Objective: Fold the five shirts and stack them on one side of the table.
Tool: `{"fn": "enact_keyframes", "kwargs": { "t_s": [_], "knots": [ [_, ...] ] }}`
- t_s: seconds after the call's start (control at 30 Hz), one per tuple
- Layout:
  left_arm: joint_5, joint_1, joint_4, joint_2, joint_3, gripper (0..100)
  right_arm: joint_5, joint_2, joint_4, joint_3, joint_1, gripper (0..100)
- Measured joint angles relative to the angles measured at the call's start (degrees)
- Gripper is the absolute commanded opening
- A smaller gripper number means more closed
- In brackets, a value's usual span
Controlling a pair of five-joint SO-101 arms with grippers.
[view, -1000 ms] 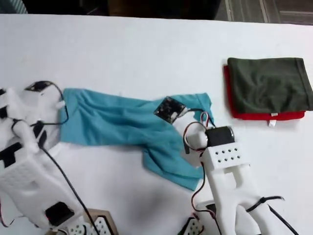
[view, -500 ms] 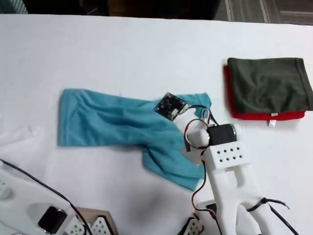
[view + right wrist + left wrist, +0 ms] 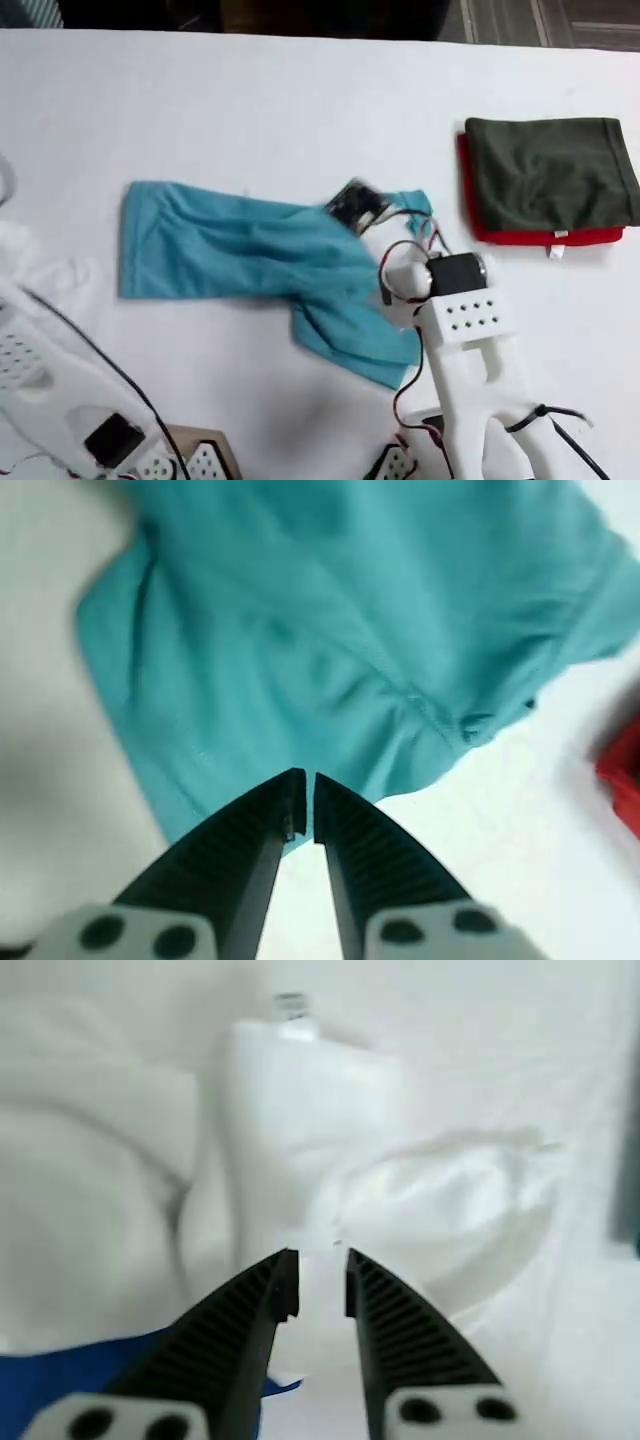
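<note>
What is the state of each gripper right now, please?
Left gripper: slightly open, holding nothing.
Right gripper: shut at the edge of the teal shirt; whether it pinches fabric cannot be told.

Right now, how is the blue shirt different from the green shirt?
The blue shirt lies spread out and rumpled; the green shirt is folded into a neat rectangle. The blue shirt rests straight on the table; the green shirt sits on a red shirt. Both are plain, one-colour shirts.

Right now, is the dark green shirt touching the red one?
Touching. The high view shows the dark green shirt lying flat on the red shirt, whose edges peek out beneath it.
</note>
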Motion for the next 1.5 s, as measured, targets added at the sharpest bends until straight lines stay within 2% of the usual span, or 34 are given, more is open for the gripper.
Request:
{"fn": "enact_keyframes", "kwargs": {
  "t_s": [0.13,0.23,0.37,0.57,1.07,1.27,1.5],
  "knots": [
    [0.79,11.16,0.0,-5.1,13.98,16,-6.68,0.0,-5.98,0.0,4.84,2.4],
    [4.57,19.43,-0.18,-5.98,22.24,16,-10.37,0.0,-9.05,0.0,8.7,2.4],
    [9.32,24.62,-4.22,-5.98,26.55,16,-11.96,0.0,-9.76,0.0,10.02,2.4],
    [13.19,24.97,-7.38,-1.41,26.64,16,-12.04,0.0,-10.11,0.0,10.02,2.4],
    [13.63,25.05,-11.43,0.09,27.16,16,-12.04,0.0,-10.02,0.0,10.64,2.4],
    [13.63,25.05,-13.71,0.09,27.34,2,-12.04,0.0,-7.12,0.0,10.55,2.4],
    [13.63,25.41,-16.0,5.19,27.34,7,-12.04,0.0,-4.84,0.0,10.55,2.4]
  ]
}}
